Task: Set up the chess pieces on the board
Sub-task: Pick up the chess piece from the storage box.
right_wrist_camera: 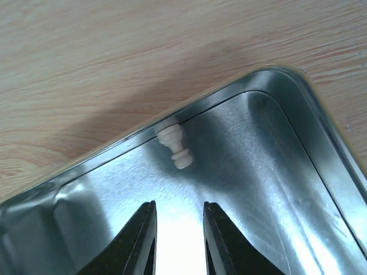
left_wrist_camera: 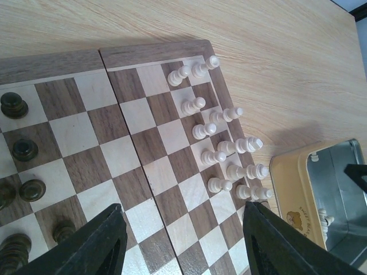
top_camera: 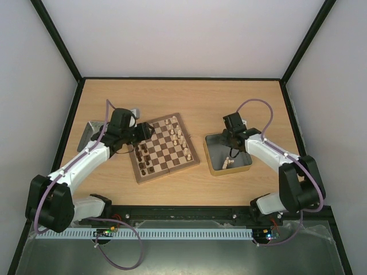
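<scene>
At far left a metal tin (top_camera: pixel 87 134) is half hidden behind the left arm, so its contents cannot be made out. The left gripper (left_wrist_camera: pixel 180 226) hangs over the left edge of the board (top_camera: pixel 167 150) by the dark chess pieces (top_camera: pixel 143 161), with its fingers wide apart and empty. Pale chess pieces (top_camera: pixel 180 137) line the board's right side. The right arm bends down into a second tin (top_camera: pixel 217 153). The right gripper (right_wrist_camera: pixel 179 207) is slightly parted and holds nothing, near a pale piece (right_wrist_camera: pixel 175 148) lying against the wall.

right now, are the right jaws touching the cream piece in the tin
Apart. In the right wrist view, bare tin floor shows between the cream piece and the open jaws of the right gripper.
</scene>
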You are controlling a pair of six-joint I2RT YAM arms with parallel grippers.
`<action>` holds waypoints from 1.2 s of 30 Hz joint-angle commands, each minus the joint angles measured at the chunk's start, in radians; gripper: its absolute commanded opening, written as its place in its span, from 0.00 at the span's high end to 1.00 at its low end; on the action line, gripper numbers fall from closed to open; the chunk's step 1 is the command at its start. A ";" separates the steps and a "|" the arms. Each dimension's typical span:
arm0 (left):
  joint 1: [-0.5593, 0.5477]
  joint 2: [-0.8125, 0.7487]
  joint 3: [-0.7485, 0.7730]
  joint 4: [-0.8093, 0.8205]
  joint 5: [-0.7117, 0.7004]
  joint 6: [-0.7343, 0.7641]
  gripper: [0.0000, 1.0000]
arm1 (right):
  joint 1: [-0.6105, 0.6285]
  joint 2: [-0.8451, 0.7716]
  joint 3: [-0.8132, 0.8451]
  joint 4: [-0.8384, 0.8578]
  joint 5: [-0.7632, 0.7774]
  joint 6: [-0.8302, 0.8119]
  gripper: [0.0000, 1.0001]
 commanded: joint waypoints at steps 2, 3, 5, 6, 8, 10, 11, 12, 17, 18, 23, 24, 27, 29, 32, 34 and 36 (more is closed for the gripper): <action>0.007 0.004 0.041 0.001 0.020 -0.007 0.42 | -0.038 0.081 -0.043 0.174 -0.086 -0.061 0.78; 0.007 0.004 0.041 0.001 0.020 -0.007 0.42 | -0.039 0.095 -0.046 0.193 -0.088 -0.068 0.78; 0.008 0.008 0.045 -0.001 0.021 -0.007 0.42 | -0.042 0.128 -0.043 0.216 -0.085 -0.078 0.78; 0.008 0.010 0.049 -0.002 0.022 -0.008 0.42 | -0.045 0.147 -0.040 0.219 -0.079 -0.082 0.78; 0.008 0.013 0.052 -0.003 0.023 -0.009 0.42 | -0.050 0.185 -0.037 0.227 -0.062 -0.084 0.79; 0.008 0.014 0.052 -0.003 0.023 -0.009 0.42 | -0.054 0.204 -0.038 0.233 -0.039 -0.084 0.79; 0.008 0.013 0.054 -0.004 0.023 -0.010 0.42 | -0.056 0.211 -0.037 0.232 -0.027 -0.082 0.79; 0.008 0.015 0.054 -0.005 0.021 -0.009 0.42 | -0.057 0.215 -0.034 0.230 -0.017 -0.081 0.79; 0.008 0.016 0.058 -0.008 0.018 -0.007 0.42 | -0.055 0.210 -0.032 0.220 0.010 -0.077 0.76; 0.008 0.017 0.059 -0.008 0.018 -0.007 0.42 | -0.057 0.215 -0.031 0.222 0.013 -0.077 0.75; 0.007 0.022 0.065 -0.008 0.020 -0.007 0.42 | -0.058 0.269 -0.015 0.247 0.012 -0.102 0.75; 0.008 0.022 0.066 -0.009 0.019 -0.006 0.42 | -0.058 0.279 -0.010 0.249 0.009 -0.103 0.76; 0.007 0.020 0.069 -0.015 0.015 -0.002 0.42 | -0.058 0.296 -0.001 0.256 0.000 -0.106 0.81; 0.008 0.016 0.068 -0.018 0.012 -0.002 0.42 | -0.058 0.292 -0.003 0.258 -0.001 -0.104 0.87; 0.008 0.013 0.066 -0.017 0.010 -0.002 0.42 | -0.058 0.277 -0.006 0.250 0.000 -0.099 0.94; 0.008 0.015 0.066 -0.017 0.011 -0.002 0.42 | -0.058 0.267 -0.005 0.244 0.002 -0.102 0.95; 0.008 0.015 0.066 -0.017 0.012 -0.001 0.42 | -0.058 0.257 -0.001 0.232 -0.002 -0.105 0.96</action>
